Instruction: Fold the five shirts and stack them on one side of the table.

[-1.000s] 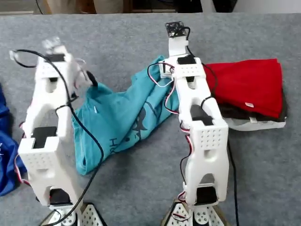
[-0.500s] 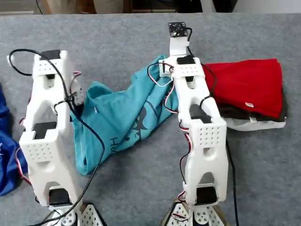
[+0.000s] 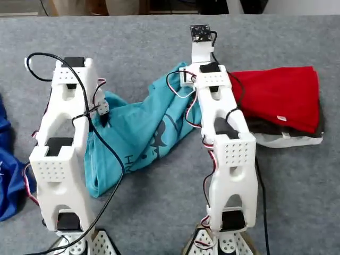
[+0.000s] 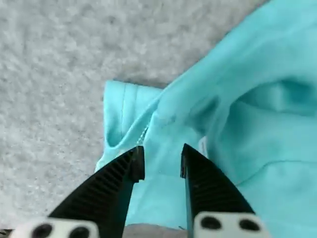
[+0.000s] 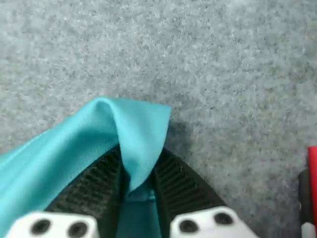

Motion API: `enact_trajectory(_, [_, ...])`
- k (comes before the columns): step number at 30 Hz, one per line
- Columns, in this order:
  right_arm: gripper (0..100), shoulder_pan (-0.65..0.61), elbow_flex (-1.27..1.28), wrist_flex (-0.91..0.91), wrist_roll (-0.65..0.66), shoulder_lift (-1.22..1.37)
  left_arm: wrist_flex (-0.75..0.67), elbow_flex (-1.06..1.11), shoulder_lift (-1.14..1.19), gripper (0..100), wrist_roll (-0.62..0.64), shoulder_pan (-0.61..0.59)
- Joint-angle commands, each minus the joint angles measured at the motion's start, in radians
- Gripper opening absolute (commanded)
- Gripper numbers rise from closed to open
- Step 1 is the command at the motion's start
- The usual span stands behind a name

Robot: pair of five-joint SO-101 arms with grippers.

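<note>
While right claw (image 5: 139,166) sits clamped on far corner of teal shirt (image 3: 143,133), left claw (image 4: 161,161) has jaws apart, poised by hemmed flap (image 4: 116,116) at shirt's left edge, nothing gripped. Shirt crumpled on worktop (image 3: 133,42) between arms, long axis diagonal, near-left to far-centre. Left arm nearer free end; likely next: close on flap. Red shirt (image 3: 276,95) tops stack, right side.

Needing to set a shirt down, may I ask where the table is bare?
Bare: far strip of table beyond the teal shirt and red shirt, and the near right corner. Crowded: centre, and blue shirt at left.
</note>
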Motion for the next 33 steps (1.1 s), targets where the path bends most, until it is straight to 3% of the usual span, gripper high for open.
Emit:
enact_trajectory(1, [0.3, 0.019, -0.044, -0.018, -0.009, -0.007, -0.046, -0.035, -0.038, 14, 0.029, 0.008])
enact_trajectory(7, [0.4, 0.019, -0.044, -0.018, -0.009, -0.007, -0.173, 0.031, -0.039, 14, 0.028, -0.015])
enact_trajectory(30, [0.4, 0.019, -0.044, -0.017, -0.012, -0.007, -0.388, 0.226, -0.039, 13, 0.025, -0.020])
enact_trajectory(33, [0.4, 0.019, -0.044, -0.017, -0.012, -0.007, -0.387, 0.219, -0.039, 7, 0.021, -0.017])
